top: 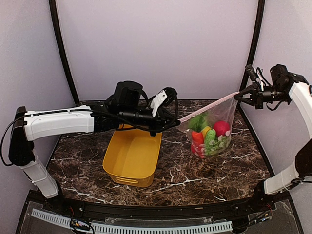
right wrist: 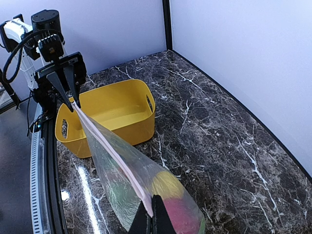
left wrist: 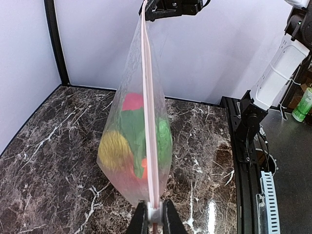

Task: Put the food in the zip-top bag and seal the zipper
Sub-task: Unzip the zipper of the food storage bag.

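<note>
The zip-top bag (top: 219, 114) hangs stretched in the air between my two grippers, above the right part of the table. Its pinkish zipper (top: 209, 107) runs as one taut strip from one gripper to the other. The food (top: 210, 137) sits in the bag's bottom: a red fruit (top: 222, 127), a yellow lemon (left wrist: 117, 148), green pieces and an orange-red one. My left gripper (left wrist: 155, 215) is shut on the zipper's left end, on a small white piece there. My right gripper (right wrist: 153, 217) is shut on the zipper's (right wrist: 115, 156) right end, held higher.
An empty yellow tub (top: 130, 158) stands on the dark marble table (top: 234, 165) under the left arm, left of the bag. Light walls with black posts close the back and sides. The right arm's base (left wrist: 253, 112) stands at the table's edge.
</note>
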You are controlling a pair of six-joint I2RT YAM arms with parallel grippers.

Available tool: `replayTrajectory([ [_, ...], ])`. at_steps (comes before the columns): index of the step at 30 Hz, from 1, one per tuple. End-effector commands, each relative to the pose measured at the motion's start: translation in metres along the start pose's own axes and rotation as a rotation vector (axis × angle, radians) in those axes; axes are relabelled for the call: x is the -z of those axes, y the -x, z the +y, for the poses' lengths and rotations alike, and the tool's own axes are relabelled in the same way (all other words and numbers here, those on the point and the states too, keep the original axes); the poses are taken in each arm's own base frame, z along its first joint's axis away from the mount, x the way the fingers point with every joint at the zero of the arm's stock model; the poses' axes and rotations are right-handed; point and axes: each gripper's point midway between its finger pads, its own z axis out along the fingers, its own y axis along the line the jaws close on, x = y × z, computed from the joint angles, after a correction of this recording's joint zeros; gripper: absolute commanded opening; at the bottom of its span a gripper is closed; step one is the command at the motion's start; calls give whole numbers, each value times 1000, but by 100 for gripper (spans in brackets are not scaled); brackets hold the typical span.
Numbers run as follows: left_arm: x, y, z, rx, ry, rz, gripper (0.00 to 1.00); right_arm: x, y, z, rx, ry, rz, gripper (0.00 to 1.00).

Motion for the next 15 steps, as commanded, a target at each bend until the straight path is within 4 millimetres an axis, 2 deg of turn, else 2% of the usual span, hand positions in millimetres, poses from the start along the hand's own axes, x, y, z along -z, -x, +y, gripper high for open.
replayTrajectory([
  [1,11,-25,5,58,17,91,1,11,10,-17,79,-73,-23,0],
  [3,6,-19,9,51,24,75,1,10,9,-20,74,-69,-26,0],
  [4,5,-8,11,39,31,50,1,8,8,-21,73,-65,-27,0],
  [5,0,-8,14,37,32,51,2,7,8,-23,74,-63,-26,0],
  [6,-2,2,16,24,37,28,3,6,8,-24,72,-60,-26,0],
  [7,-8,1,18,20,36,33,3,5,9,-24,71,-56,-28,2],
  [8,-9,11,19,7,34,11,3,5,10,-24,70,-51,-32,7],
  [9,-14,9,22,4,33,16,4,5,12,-24,73,-48,-35,15],
  [11,-18,21,24,-8,33,-7,5,6,13,-23,83,-49,-36,29],
  [15,-23,27,26,-15,35,-22,4,5,10,-25,84,-59,-18,39],
])
